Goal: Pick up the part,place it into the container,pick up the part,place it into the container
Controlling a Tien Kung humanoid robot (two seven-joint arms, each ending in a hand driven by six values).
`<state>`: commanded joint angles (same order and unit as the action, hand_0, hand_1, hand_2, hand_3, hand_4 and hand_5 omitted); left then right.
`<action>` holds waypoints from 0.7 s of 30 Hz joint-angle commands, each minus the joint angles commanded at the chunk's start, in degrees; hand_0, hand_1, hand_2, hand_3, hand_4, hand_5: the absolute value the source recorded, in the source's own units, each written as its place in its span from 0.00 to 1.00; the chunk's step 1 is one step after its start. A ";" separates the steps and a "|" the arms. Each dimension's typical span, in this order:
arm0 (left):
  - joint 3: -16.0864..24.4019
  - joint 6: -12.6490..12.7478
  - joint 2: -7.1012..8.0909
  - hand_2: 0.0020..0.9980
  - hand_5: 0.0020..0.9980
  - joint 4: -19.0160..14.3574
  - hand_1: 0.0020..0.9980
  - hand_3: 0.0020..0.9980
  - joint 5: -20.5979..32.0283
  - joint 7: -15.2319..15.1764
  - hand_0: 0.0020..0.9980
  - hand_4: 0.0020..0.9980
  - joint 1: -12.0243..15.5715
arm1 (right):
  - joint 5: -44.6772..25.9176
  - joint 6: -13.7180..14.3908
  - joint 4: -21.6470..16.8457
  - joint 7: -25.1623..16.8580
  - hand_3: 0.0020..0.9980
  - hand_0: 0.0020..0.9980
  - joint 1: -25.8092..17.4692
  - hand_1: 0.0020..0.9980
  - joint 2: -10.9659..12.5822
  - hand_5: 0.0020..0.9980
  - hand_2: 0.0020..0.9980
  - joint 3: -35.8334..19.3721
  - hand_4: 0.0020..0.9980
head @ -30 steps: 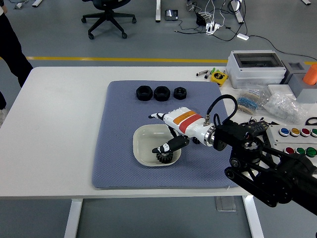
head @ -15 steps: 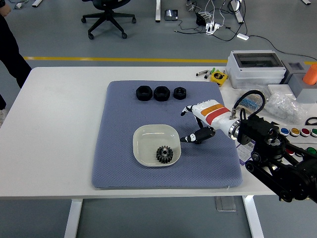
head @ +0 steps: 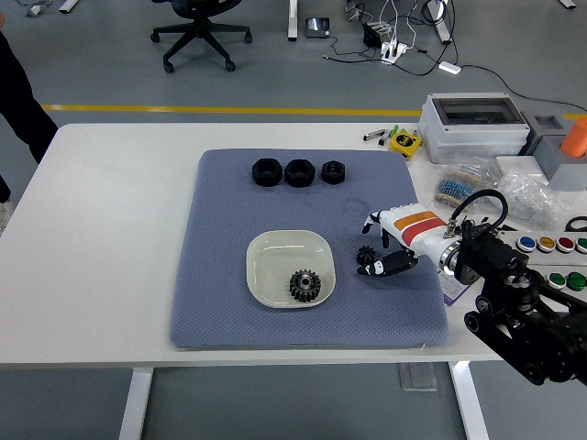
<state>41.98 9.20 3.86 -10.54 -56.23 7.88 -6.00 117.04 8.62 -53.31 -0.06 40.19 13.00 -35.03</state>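
Observation:
A white dish [head: 271,259] sits on the blue-grey mat [head: 220,275] with a black gear [head: 304,284] lying in its front right part. A second, smaller black gear [head: 366,256] lies on the mat just right of the dish. My right hand [head: 380,249] is low over the mat right beside this small gear, its fingers spread above it and the thumb under it; it is open and holds nothing. No left hand shows.
Three black nuts [head: 300,171] stand in a row at the mat's far edge. A grey box [head: 472,126], a yellow tape measure [head: 404,141], plastic bags [head: 527,197] and a button panel [head: 550,252] crowd the table's right side. A person's dark leg [head: 23,101] is at the top left.
My right hand let the larger gear go in the dish, pulled back to the right and came down beside the small gear on the mat.

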 joint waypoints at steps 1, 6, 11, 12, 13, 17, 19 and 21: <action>-0.02 0.01 0.00 0.67 0.61 -0.01 0.70 0.58 0.01 0.02 0.75 0.64 0.00 | -0.30 0.44 0.22 0.08 0.54 0.19 0.01 0.18 -0.11 0.56 0.33 0.27 1.00; -0.19 0.00 0.01 0.67 0.61 -0.07 0.70 0.58 0.07 0.06 0.75 0.64 -0.02 | -1.15 1.67 1.01 0.20 0.51 0.16 0.08 0.16 -0.55 0.54 0.30 1.02 1.00; -0.09 -0.03 -0.01 0.67 0.61 -0.09 0.70 0.58 -0.07 0.10 0.75 0.64 -0.01 | -2.01 2.81 1.36 0.21 0.51 0.16 0.03 0.16 -0.69 0.54 0.30 1.54 1.00; -0.06 -0.04 -0.01 0.66 0.61 -0.09 0.70 0.58 -0.09 0.11 0.74 0.64 -0.02 | -2.12 2.97 1.44 0.22 0.48 0.14 0.04 0.13 -0.72 0.51 0.26 1.61 0.95; -0.01 -0.03 -0.03 0.66 0.61 -0.08 0.70 0.58 -0.12 0.11 0.74 0.64 -0.02 | -2.22 3.10 1.51 0.26 0.48 0.14 0.05 0.13 -0.76 0.51 0.26 1.68 0.95; -0.03 -0.04 -0.06 0.66 0.61 -0.08 0.70 0.58 -0.16 0.12 0.74 0.64 -0.06 | -2.60 3.81 2.00 0.34 0.48 0.14 0.12 0.13 -1.06 0.51 0.26 2.01 0.95; 0.06 -0.05 -0.10 0.66 0.61 -0.08 0.70 0.58 -0.26 0.14 0.74 0.64 -0.07 | -2.87 4.24 2.45 0.33 0.47 0.13 0.20 0.12 -1.24 0.52 0.25 2.23 0.92; 0.00 -0.03 -0.11 0.66 0.61 -0.08 0.70 0.58 -0.17 0.13 0.74 0.64 -0.07 | -3.19 4.59 2.92 0.27 0.47 0.13 0.27 0.12 -1.39 0.52 0.25 2.42 0.92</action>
<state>41.98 9.17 3.75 -10.62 -56.40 8.01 -6.07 113.85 13.21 -50.39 0.21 40.47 11.61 -32.60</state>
